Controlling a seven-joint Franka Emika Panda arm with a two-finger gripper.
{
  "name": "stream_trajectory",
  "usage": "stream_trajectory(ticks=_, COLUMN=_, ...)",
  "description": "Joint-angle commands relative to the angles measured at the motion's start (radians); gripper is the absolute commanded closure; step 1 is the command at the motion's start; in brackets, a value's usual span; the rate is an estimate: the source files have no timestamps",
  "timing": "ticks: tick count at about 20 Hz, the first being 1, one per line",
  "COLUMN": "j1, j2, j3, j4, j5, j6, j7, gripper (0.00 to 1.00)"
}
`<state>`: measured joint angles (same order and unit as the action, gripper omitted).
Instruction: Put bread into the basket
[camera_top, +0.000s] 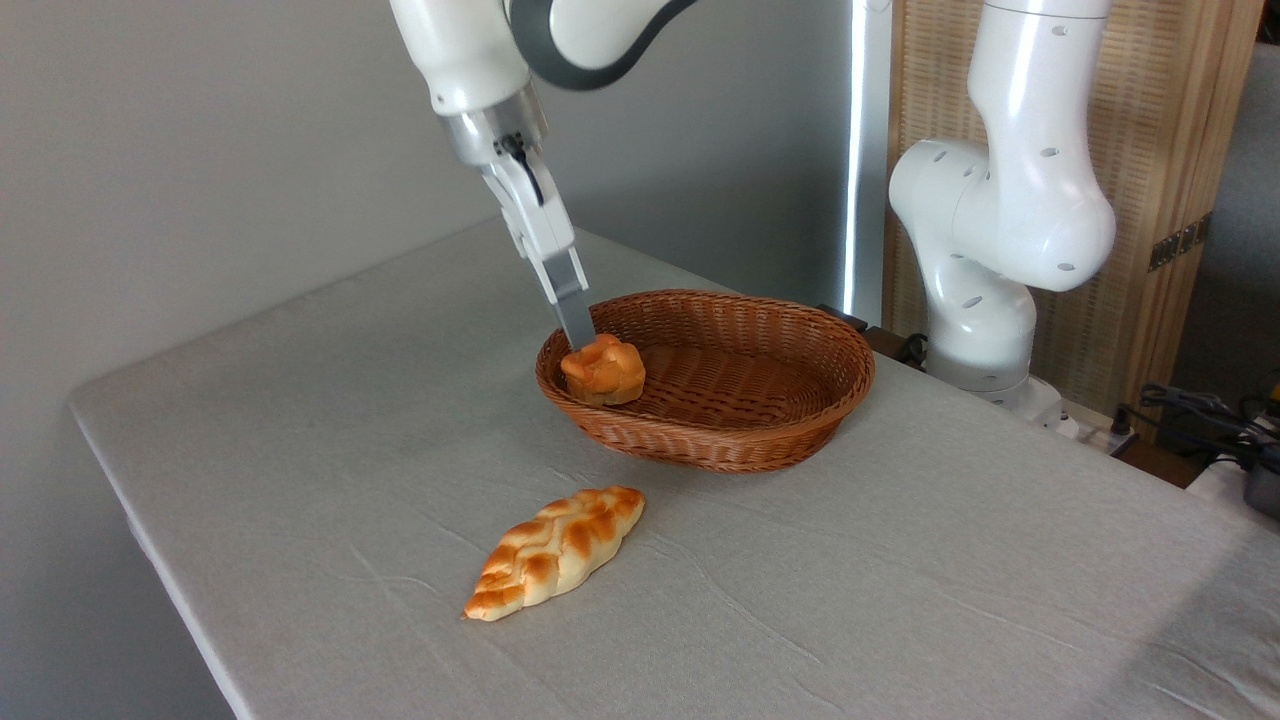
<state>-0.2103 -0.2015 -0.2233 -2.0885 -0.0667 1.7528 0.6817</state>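
Two breads are in view, and only one concerns the task: the small round knotted bun with an orange-golden crust (603, 370), which sits at the near-left end of the shallow oval basket of woven brown wicker (770, 440), just inside or on its rim. The longer braided golden loaf (556, 551) lies well in front of the basket on the grey cloth-covered surface (300, 420), untouched. The white arm's tool (580, 340) slants down from above the basket's left end, its visible finger touching the top of the bun; only one finger shows clearly from this side, so I cannot tell whether the tool grips the bun or has let it go. Judged from this, the placing step is in hand: the bun is at the basket but close to the wall. The next move calls for making sure the fingers are fully open, then lifting straight up and clear of the wicker rim so the bun is not dragged out.
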Motion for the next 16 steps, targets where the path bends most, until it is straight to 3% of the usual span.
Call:
stream_trajectory(ticks=1, j1=-0.001, j2=-0.009, j3=0.111, j4=0.117, j5=-0.027, j6=-0.007, j7=-0.002, gripper=0.00)
stream_trajectory(ticks=9, j1=0.002, j2=0.048, j3=0.340, j4=0.344, j5=-0.018, j6=-0.056, j7=0.024, gripper=0.00)
stream_trajectory(ticks=12, j1=0.009, j2=0.076, j3=0.357, j4=0.412, j5=-0.018, j6=-0.081, j7=0.047, gripper=0.00)
stream_trajectory(ticks=16, j1=0.040, j2=0.160, j3=0.349, j4=0.545, j5=-0.016, j6=-0.205, j7=0.044, gripper=0.00)
